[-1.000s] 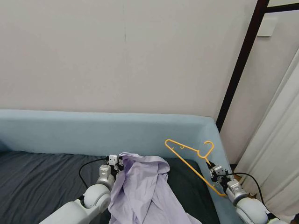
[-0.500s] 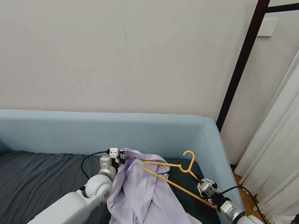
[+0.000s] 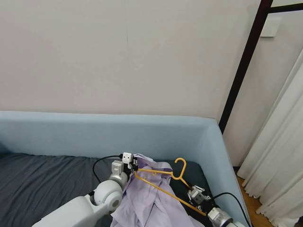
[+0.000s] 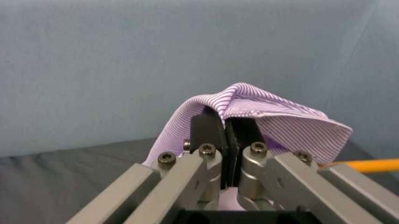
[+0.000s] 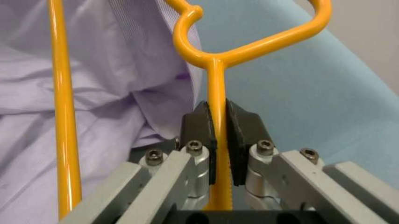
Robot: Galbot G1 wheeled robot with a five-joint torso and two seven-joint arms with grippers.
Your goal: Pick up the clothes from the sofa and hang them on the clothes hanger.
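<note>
Both clamped | left hand [image 4: 225, 136]: shirt [image 4: 279, 117], over sofa [image 3: 142, 133] | right hand [image 5: 220, 125]: hanger [image 5: 214, 80]

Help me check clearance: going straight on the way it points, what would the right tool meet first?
Probably the pale blue sofa wall: the right tool, shut on the yellow hanger, points past the purple shirt beside it. Depth is unclear.

Head view's lower edge cuts off shirt [image 3: 151, 203] hem; hanger [image 5: 215, 84] hook cropped in right wrist view.
</note>
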